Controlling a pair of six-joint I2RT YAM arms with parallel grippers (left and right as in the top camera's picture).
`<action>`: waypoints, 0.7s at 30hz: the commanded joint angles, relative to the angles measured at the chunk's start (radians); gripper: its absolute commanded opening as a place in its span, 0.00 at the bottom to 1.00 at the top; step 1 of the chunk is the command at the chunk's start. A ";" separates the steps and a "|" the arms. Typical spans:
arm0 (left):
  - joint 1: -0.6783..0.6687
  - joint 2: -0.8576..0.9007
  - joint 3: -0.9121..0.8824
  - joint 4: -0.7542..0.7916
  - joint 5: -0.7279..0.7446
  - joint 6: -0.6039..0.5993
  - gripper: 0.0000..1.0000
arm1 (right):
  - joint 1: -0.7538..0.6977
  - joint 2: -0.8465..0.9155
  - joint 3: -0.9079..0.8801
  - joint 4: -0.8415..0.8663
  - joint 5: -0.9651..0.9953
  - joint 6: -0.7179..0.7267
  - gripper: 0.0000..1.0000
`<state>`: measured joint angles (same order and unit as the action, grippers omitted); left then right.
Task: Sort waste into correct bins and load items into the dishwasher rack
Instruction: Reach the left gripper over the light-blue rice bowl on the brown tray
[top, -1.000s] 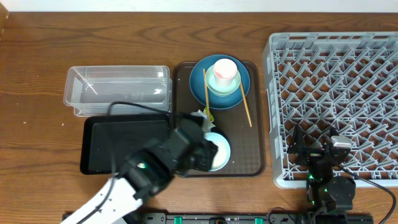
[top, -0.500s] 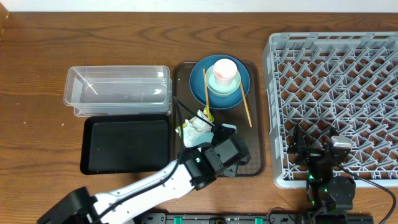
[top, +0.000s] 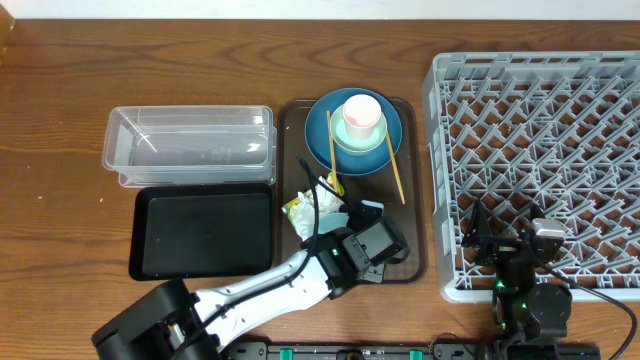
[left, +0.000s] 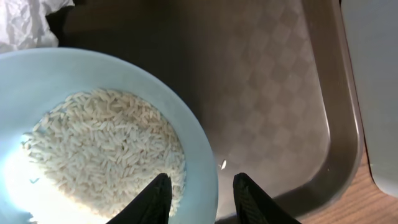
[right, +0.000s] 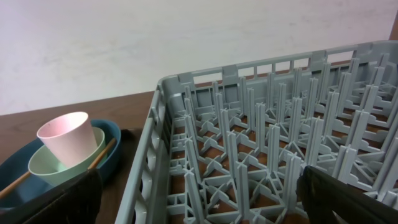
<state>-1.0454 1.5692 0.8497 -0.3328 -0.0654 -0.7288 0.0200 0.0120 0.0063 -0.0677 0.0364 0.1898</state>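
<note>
Your left gripper (left: 202, 199) straddles the rim of the small bowl (left: 93, 74) — jaws partly apart, rice (left: 106, 149) just inside. Your right gripper (right: 199, 198) gapes wide, well away from that bowl.

tub (top: 190, 145) and bin (top: 205, 235) are being kept left of tray (top: 412, 225) | rack (top: 540, 130) is being kept right | plate (top: 318, 140) is being carried behind bowl (left: 198, 149), on tray

I am looking at a brown wooden table (top: 60, 100) with smooth grain. The clear plastic rectangular tub (top: 190, 110) is glinting; the shallow black rectangular bin (top: 200, 235) is looking matt. The brown serving tray (left: 273, 93) is showing a chequered texture, the small light-blue bowl (left: 112, 68) is shining smooth, and the grey plastic dishwasher rack (top: 443, 170) is looking matt.
</note>
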 joint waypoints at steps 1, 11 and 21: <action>-0.003 0.012 0.004 0.016 -0.034 0.032 0.36 | -0.008 -0.006 -0.001 -0.004 0.000 -0.004 0.99; -0.003 0.016 0.004 0.051 -0.077 0.059 0.36 | -0.008 -0.006 -0.001 -0.004 0.000 -0.004 0.99; -0.006 0.058 0.004 0.074 -0.104 0.059 0.33 | -0.008 -0.006 -0.001 -0.004 0.000 -0.004 0.99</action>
<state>-1.0458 1.6077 0.8497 -0.2623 -0.1406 -0.6792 0.0200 0.0120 0.0063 -0.0677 0.0364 0.1898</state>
